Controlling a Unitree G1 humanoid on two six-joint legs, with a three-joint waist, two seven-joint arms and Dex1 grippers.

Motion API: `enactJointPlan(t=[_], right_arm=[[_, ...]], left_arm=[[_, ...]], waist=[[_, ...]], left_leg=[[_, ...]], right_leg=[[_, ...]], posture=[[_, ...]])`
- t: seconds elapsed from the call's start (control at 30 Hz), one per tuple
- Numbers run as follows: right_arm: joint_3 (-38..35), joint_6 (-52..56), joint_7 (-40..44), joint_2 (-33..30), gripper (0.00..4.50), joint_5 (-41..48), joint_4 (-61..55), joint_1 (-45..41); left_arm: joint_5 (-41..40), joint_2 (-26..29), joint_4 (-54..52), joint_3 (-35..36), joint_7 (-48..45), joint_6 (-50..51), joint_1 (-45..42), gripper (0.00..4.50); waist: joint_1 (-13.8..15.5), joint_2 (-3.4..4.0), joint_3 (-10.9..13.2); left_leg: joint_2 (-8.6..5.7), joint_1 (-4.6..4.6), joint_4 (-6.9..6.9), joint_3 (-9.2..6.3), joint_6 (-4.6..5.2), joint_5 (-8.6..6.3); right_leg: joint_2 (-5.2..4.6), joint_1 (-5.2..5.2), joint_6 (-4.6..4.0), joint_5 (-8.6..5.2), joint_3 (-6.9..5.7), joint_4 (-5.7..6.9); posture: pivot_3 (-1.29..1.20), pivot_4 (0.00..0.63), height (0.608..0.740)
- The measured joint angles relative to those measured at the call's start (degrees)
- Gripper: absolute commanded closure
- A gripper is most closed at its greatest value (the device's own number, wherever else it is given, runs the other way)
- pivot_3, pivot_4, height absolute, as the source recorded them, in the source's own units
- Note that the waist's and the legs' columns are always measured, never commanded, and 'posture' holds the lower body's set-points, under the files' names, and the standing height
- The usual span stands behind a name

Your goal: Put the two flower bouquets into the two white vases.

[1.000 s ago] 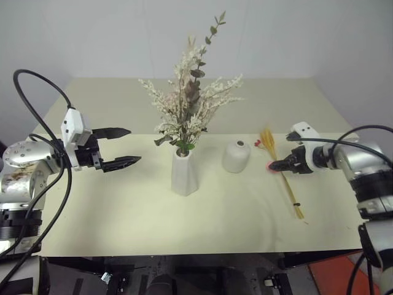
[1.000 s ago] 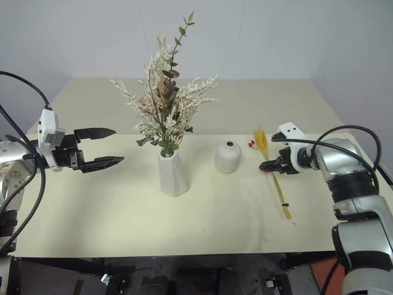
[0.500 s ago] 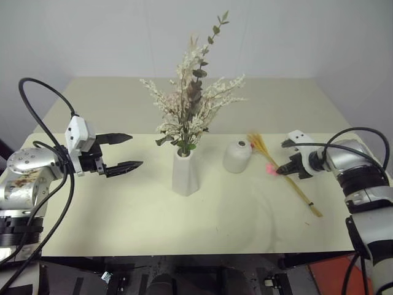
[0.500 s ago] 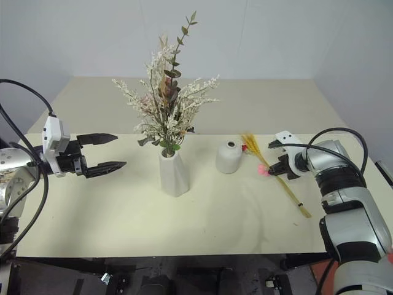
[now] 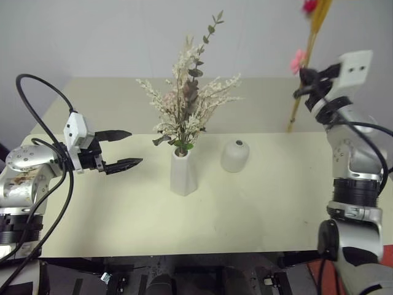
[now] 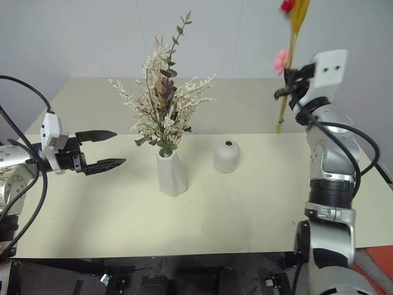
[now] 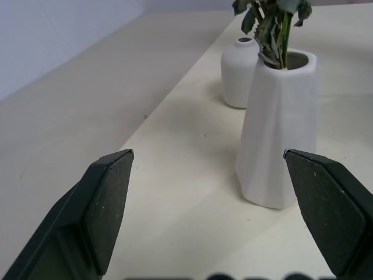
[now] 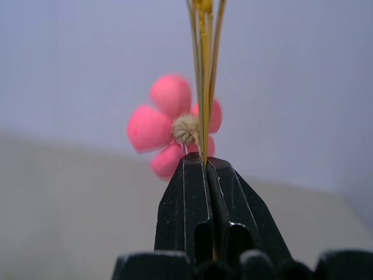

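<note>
The bushy bouquet [image 5: 191,95] of white sprigs and grey-green leaves stands in the tall white vase [image 5: 183,173] at mid-table. To its right is the short squat white vase [image 5: 235,156], its small mouth open. High above the table's right side, my right gripper [image 5: 305,81] is shut on the thin yellow stalk bundle [image 5: 296,104]. The bundle hangs nearly upright, with a pink bloom [image 8: 168,126] just above the fingertips and a red bloom [image 5: 310,5] at the top. My left gripper [image 5: 128,148] hovers open, left of the tall vase [image 7: 280,134], with nothing between its fingers.
The cream table [image 5: 258,196] has a front edge near me and a pale wall behind it. Black cables loop from both forearms. Bare tabletop lies in front of and to the right of the short vase [image 7: 239,70].
My right gripper has shut on the yellow stalk bundle and lifted it off the table, swinging it from lying flat to nearly upright. The left gripper has stayed where it was.
</note>
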Motion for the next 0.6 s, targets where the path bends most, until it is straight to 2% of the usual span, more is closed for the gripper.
enactJointPlan(t=[0.13, 0.27, 0.6], right_arm=[[-2.42, 2.98, -4.12, 6.24, 4.45, 7.77, -7.04, 0.65], [0.97, 4.30, -4.93, 6.97, 4.45, 8.77, -12.69, 3.80], [4.95, 7.06, -9.12, 11.55, 4.45, 10.81, -17.00, 6.30]], left_arm=[[0.09, 0.64, 2.17, -0.34, -1.55, 0.00, -3.06, 0.00], [0.03, 0.63, 2.74, -1.04, -2.85, 0.01, -4.59, 0.00], [0.55, 0.57, 4.44, -2.02, -3.96, -0.13, -5.27, 0.00]], waist=[[-0.01, 0.03, 0.01], [-0.02, 0.03, 0.01], [-0.99, 0.04, 0.01]], left_leg=[[0.01, 0.02, -0.01, -0.01, 0.00, 0.00], [0.00, 0.02, -0.01, 0.01, 0.00, 0.00], [0.02, 0.05, -0.02, -0.02, -0.01, 0.02]], right_leg=[[0.02, -0.03, -0.01, 0.01, -0.01, 0.06], [0.03, -0.01, -0.01, 0.01, 0.01, 0.05], [0.07, -0.06, -0.02, 0.01, 0.03, 0.15]], posture=[[0.00, 0.150, 0.740], [0.00, 0.150, 0.740], [0.00, 0.150, 0.740]])
